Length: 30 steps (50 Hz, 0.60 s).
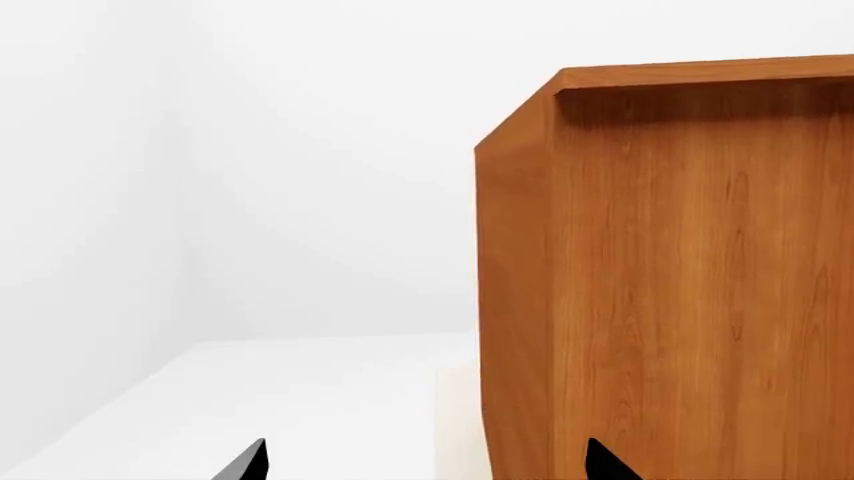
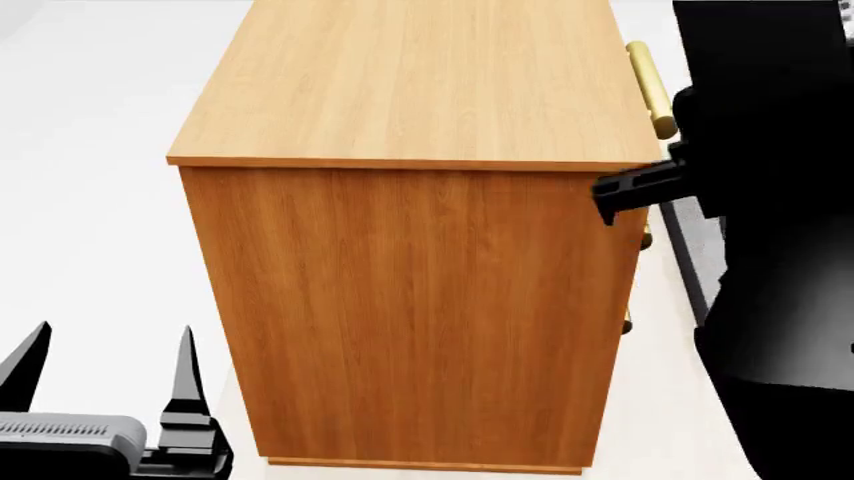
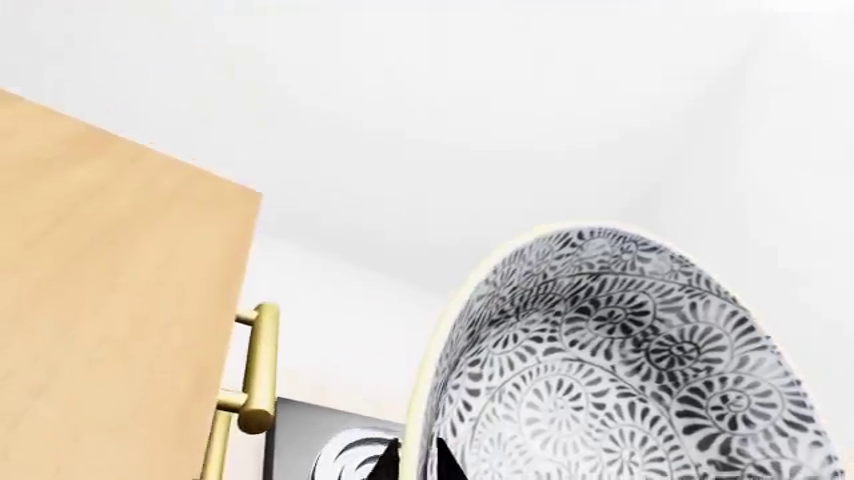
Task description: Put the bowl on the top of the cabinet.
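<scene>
The bowl (image 3: 614,370), white with a dense grey leaf pattern, fills the right wrist view and is tilted on edge. My right gripper (image 3: 416,468) is shut on its rim, one fingertip on each side. The bowl hangs beside the cabinet's (image 3: 107,300) light top, at the handle side and apart from it. In the head view the cabinet (image 2: 414,300) stands in the middle with a bare flat top; my black right arm (image 2: 774,200) hides the bowl there. My left gripper (image 2: 107,370) is open and low by the cabinet's side (image 1: 667,280), holding nothing.
Brass bar handles (image 2: 650,88) stick out of the cabinet's front, close to my right arm. A brass handle (image 3: 260,390) is also near the bowl. A grey surface with a white swirl (image 3: 334,450) lies below the bowl. White floor (image 2: 94,200) spreads to the cabinet's left.
</scene>
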Available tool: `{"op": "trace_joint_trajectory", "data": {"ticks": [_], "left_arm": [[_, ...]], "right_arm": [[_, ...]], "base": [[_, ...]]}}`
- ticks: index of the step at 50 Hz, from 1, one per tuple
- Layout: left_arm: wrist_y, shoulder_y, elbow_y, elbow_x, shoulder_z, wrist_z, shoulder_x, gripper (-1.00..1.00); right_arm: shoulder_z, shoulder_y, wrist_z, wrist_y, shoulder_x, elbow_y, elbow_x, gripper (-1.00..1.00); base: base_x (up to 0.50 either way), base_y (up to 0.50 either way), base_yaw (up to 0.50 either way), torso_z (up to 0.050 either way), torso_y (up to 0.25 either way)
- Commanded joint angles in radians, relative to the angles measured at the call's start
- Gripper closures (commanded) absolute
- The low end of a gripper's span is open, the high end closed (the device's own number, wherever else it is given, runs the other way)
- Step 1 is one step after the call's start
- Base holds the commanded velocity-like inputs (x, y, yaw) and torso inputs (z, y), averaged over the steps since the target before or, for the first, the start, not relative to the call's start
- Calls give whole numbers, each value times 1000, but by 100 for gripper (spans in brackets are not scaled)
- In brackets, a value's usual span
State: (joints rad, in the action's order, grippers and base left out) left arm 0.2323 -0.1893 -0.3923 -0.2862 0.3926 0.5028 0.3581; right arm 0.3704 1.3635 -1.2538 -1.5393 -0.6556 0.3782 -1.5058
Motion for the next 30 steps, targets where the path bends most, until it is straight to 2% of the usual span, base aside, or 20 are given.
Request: {"op": "trace_joint_trajectory", "data": {"ticks": [1,16,30], "left_arm": [[-5,2,0,-4,0,1,3,-100],[-5,2,-3,-9,1,3,6,-100],[-6,1,3,-7,7,5,7,-100]], "right_arm": [[176,279,-53,-1,73,-170,-32,100],[315,436,-3,33,167,-271,35,100],[354,529,39,74,248,-344,69,100]], "base": [[0,0,0,0,0],[0,0,0,0,1],[0,0,0,0,1]]}}
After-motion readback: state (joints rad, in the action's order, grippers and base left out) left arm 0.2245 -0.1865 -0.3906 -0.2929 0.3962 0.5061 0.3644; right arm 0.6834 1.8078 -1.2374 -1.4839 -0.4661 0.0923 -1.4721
